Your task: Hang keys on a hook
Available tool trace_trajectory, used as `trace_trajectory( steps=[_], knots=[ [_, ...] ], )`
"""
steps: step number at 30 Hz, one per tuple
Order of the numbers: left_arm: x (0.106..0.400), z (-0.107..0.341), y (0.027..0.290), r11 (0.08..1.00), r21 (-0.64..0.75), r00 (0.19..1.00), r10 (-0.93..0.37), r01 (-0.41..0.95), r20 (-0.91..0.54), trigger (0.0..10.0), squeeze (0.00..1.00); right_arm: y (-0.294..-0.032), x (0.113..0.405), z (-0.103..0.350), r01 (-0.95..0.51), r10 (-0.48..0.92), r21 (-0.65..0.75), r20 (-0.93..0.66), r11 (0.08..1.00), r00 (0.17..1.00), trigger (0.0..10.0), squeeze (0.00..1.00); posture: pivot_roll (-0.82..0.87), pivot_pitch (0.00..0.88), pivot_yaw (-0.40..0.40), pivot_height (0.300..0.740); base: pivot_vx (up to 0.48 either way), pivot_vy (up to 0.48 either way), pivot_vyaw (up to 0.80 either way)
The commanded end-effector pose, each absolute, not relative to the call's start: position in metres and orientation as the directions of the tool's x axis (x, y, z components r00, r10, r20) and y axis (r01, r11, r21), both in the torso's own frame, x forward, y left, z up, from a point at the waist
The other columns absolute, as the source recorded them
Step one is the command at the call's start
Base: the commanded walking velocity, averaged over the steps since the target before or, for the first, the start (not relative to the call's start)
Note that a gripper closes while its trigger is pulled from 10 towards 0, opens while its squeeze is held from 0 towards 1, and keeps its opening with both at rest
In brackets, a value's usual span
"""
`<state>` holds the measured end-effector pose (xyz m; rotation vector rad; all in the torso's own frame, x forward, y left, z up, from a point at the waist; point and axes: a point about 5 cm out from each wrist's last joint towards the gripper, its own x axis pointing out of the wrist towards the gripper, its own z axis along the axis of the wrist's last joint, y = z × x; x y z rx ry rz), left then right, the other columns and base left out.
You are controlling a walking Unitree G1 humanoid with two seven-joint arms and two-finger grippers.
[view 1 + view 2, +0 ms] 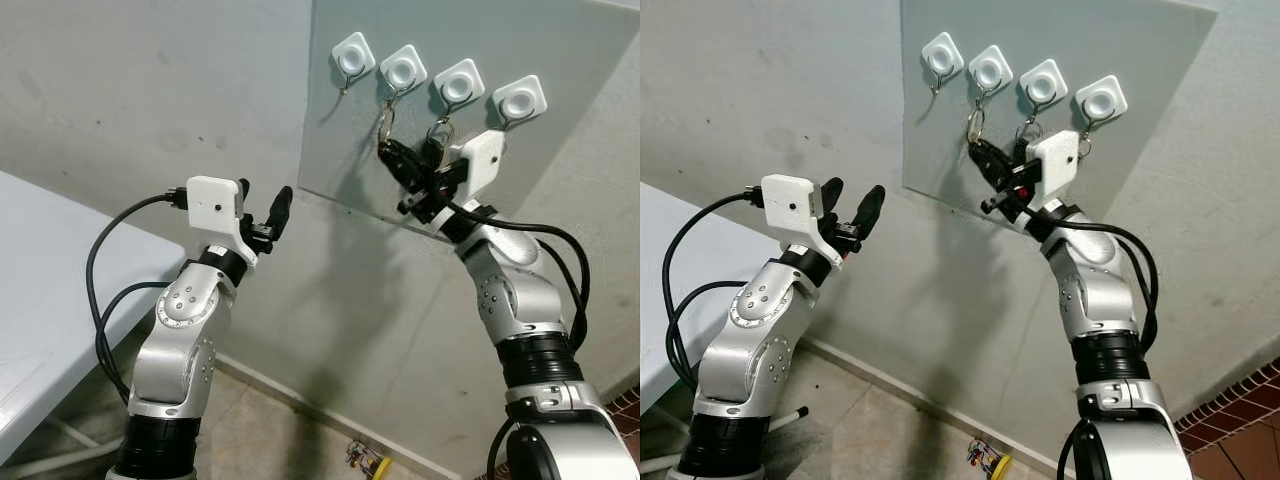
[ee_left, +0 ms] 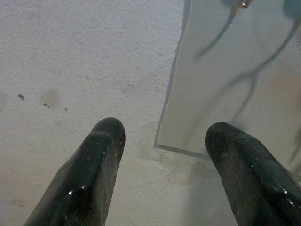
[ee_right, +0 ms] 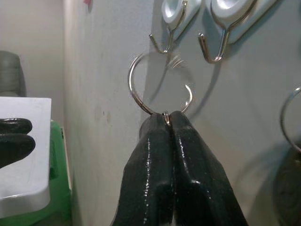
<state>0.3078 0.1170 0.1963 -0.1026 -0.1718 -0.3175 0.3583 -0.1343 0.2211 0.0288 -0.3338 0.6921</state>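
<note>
left eye view: the right gripper [image 1: 418,190] is raised against the grey board [image 1: 560,150] on the wall, close under the row of four white hooks [image 1: 402,68]. its jaws are closed among dark keys [image 1: 398,155] that dangle below the second hook from the robot's left; a second bunch hangs just beside them under the third hook. the left gripper [image 1: 278,215] stands off the board's edge to the robot's left, well apart from the keys, so the right arm is plainly the nearer one.

right eye view: the same layout — the right gripper's jaws sit just below and in front of the second hook, with the ring running up from them toward it.

left wrist view: the left gripper's two black fingers [image 2: 96,169] are spread wide with nothing between them, facing the bare wall and the board's lower corner.

right wrist view: this is the relation that matters. the jaws are pinched tight on the bottom of the key ring [image 3: 160,89], which stands upright straight ahead of them, its flat face toward the camera. the ring's top arc lies right at the wire tip of the hook [image 3: 165,44] above — i cannot tell whether it is already over the tip or only overlaps it. a neighbouring hook is just beside it. judged from this, the ring should rise a little along the jaws' own line and then settle onto the wire; a sideways drift could catch the neighbouring hook.
</note>
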Motion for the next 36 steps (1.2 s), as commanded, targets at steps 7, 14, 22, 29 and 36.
trace_trajectory(
  steps=[7, 14, 22, 29, 36],
  knots=[
    [0.306, 0.2, 0.117, 0.946, -0.082, 0.936, -0.292, 0.313, 0.194, 10.0, 0.0, -0.137, 0.359, 0.225, -0.631, 0.621, -0.086, 0.324, 0.771, 0.714, 10.0, 0.0, -0.08, 0.004, -0.098, 0.74, 0.0, 0.0, 0.0],
    [0.306, 0.2, 0.117, 0.947, -0.083, 0.937, -0.291, 0.312, 0.195, 10.0, 0.0, -0.139, 0.364, 0.242, -0.609, 0.543, 0.037, 0.412, 0.793, 0.732, 10.0, 0.0, -0.08, 0.0, -0.097, 0.74, 0.0, 0.0, 0.0],
    [0.307, 0.201, 0.118, 0.947, -0.082, 0.937, -0.289, 0.31, 0.197, 10.0, 0.0, -0.142, 0.364, 0.27, -0.636, 0.475, 0.125, 0.56, 0.761, 0.679, 10.0, 0.0, -0.07, 0.0, -0.098, 0.74, 0.0, 0.0, 0.0],
    [0.307, 0.201, 0.118, 0.948, -0.079, 0.937, -0.289, 0.309, 0.197, 10.0, 0.0, -0.142, 0.363, 0.263, -0.665, 0.527, 0.104, 0.524, 0.739, 0.669, 10.0, 0.0, -0.07, 0.0, -0.098, 0.74, 0.0, 0.0, 0.0],
    [0.307, 0.201, 0.118, 0.948, -0.078, 0.936, -0.289, 0.309, 0.198, 10.0, 0.0, -0.144, 0.362, 0.258, -0.663, 0.525, 0.118, 0.514, 0.74, 0.678, 10.0, 0.0, -0.07, 0.0, -0.094, 0.74, 0.0, 0.0, 0.0]
  ],
)
